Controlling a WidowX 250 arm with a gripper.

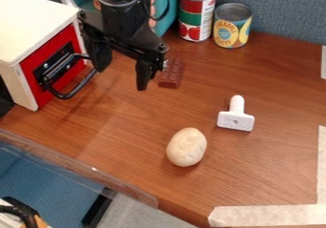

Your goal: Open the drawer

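The black gripper hangs above the table at the upper left, open, with its two fingers apart and nothing visible between them. Just left of it stands a small white box with a red drawer front. The front looks flush with the box's white frame. A black bar handle juts from the red front toward the gripper. The nearer finger in the view's left half is close to the handle's upper end; I cannot tell whether they touch.
A chocolate bar lies right of the gripper. Behind are two cans and a teal object. A white T-shaped piece and a pale egg-shaped object rest mid-table. A clear strip lines the front-left edge.
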